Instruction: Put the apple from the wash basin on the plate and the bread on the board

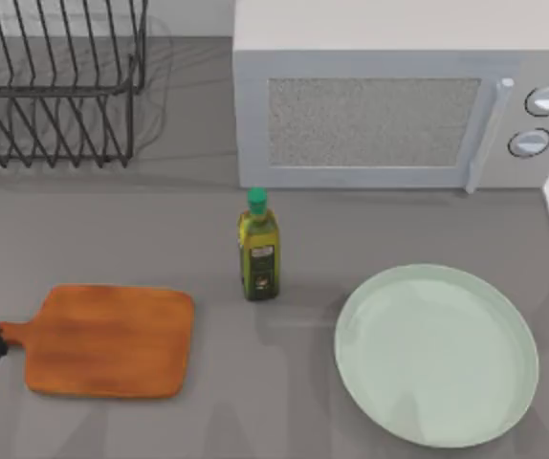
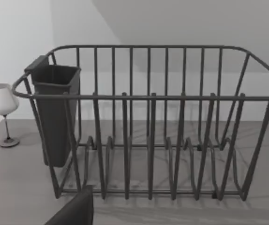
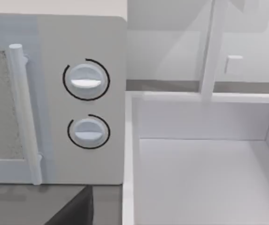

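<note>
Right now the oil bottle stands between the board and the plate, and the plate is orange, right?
Not quite. The bottle does stand between the board and the plate, but the plate is pale mint green; the board is the orange-brown one. The top view shows this.

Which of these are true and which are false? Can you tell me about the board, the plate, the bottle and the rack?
1. The board has nothing on it. True.
2. The plate is at the table's left side. False: it lies at the right, and the board is at the left.
3. A green-capped bottle stands upright between the board and the plate. True.
4. The microwave has three dials. False: it has two, one above the other.
5. The dish rack is full of dishes. False: its slots hold no dishes; a dark cup holder hangs at one end.
</note>
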`<control>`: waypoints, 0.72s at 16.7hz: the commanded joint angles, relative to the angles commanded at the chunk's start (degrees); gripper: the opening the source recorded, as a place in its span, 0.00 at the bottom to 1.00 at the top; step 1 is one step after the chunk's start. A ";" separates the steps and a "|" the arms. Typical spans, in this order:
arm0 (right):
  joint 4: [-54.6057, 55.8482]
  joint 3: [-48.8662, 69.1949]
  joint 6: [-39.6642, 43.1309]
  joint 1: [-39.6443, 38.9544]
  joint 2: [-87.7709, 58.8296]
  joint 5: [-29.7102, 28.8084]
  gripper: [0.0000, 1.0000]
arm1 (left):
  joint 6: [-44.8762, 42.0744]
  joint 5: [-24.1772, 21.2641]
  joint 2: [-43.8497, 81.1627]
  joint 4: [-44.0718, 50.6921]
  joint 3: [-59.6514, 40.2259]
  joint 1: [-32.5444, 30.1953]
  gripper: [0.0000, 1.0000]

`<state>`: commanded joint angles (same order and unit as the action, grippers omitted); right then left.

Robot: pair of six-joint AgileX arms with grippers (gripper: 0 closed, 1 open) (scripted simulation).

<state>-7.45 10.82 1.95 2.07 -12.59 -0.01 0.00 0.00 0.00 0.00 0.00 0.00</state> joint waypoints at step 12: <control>-33.36 48.37 8.72 9.28 -67.44 -0.05 1.00 | 0.00 0.00 0.00 0.00 0.00 0.00 1.00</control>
<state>-40.82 59.19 10.67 11.36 -80.03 -0.07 0.00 0.00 0.00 0.00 0.00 0.00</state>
